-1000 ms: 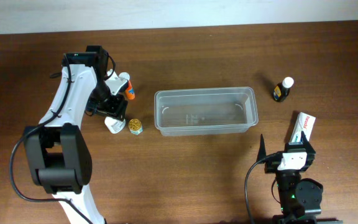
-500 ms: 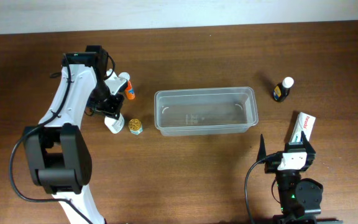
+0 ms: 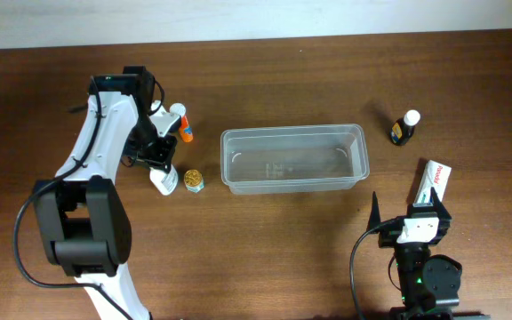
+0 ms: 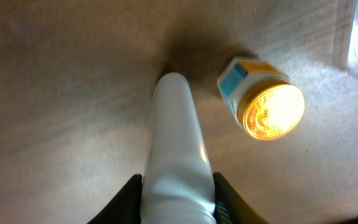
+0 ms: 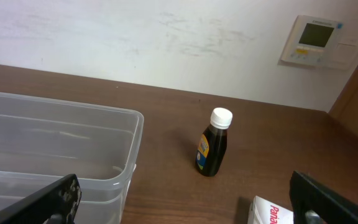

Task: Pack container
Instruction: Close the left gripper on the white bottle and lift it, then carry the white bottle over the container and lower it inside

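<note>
Two arms show in the overhead view. The left hand (image 3: 160, 167), in the upper left of the frame, is clamped tight on a white bottle (image 3: 164, 180). Whether the bottle rests on the table (image 3: 274, 258) or hangs just above it, I cannot tell. A gold-lidded jar (image 3: 194, 181) stands just beside the bottle on its right, and an orange-tipped item (image 3: 179, 124) lies above the hand. The container (image 3: 293, 158) sits mid-frame, empty, near the jar. A dark bottle (image 3: 404, 127) and a white box (image 3: 432, 182) lie far right. The right hand (image 3: 407, 213) is at the bottom right.

From the left wrist, the fingers (image 4: 128, 200) press both sides of the white bottle, with the jar at upper right and a corner of the container in the top right.

From the right wrist, the fingers (image 5: 39, 199) stand spread as wide as they go with nothing between them. The container fills the left, the dark bottle stands at centre and the box shows at the bottom edge.

Judged from this, the first item is being picked up. The next move calls for lifting it clear of the jar, carrying it rightward over the rim and releasing it inside.
</note>
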